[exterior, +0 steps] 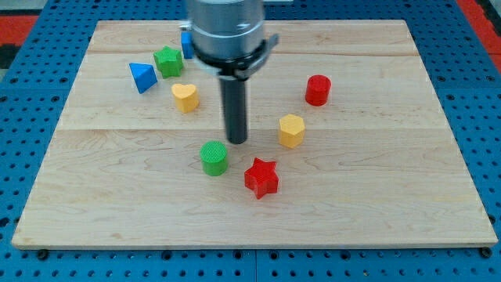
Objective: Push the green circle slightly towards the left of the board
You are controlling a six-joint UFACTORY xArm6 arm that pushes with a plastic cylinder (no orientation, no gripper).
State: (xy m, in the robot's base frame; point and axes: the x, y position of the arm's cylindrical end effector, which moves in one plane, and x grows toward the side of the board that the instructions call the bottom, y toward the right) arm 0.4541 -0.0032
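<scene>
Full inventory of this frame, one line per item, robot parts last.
wooden board: 1, light wood, fills most of the view
blue pegboard base: 1, around the board
green circle block: 1, lower centre
red star block: 1, right of the green circle
yellow hexagon block: 1, right of centre
red cylinder block: 1, upper right
yellow heart block: 1, upper left
green star block: 1, upper left
blue triangle block: 1, far left
blue block: 1, top, partly hidden by arm
my tip: 1, dark rod, just up-right of the green circle
</scene>
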